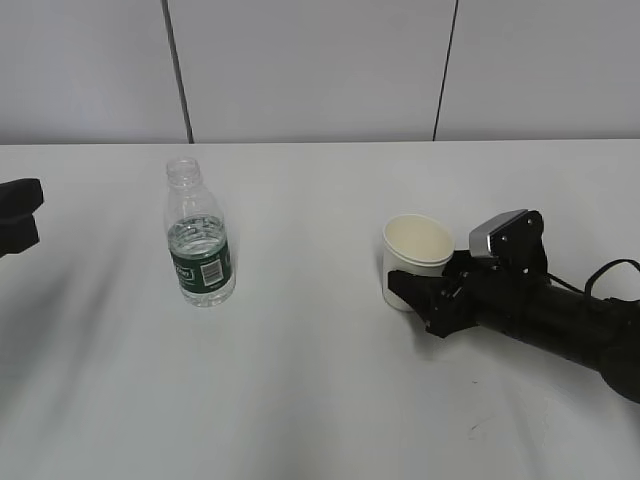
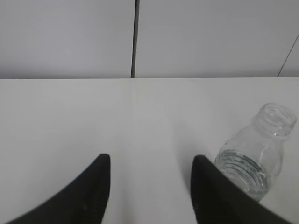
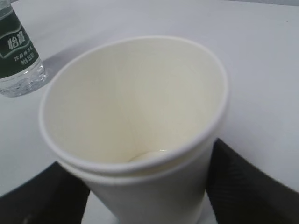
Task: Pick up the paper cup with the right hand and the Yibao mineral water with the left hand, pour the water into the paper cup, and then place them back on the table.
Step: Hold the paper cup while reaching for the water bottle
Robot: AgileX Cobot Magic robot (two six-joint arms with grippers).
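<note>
While the paper cup (image 3: 135, 135) stands upright on the table (image 1: 320, 400), it sits directly between the two black fingers (image 3: 247, 186) of the right hand (image 1: 425, 300), one finger at each side of its lower wall; whether they press the wall or only flank it cannot be told. A little liquid shows at the bottom of the cup. Well to the left, the Yibao mineral water (image 1: 200, 245) stands upright and capless, partly filled. The left hand (image 2: 149, 186) has its jaws apart and empty, the bottle just outside its right finger rather than between them.
</note>
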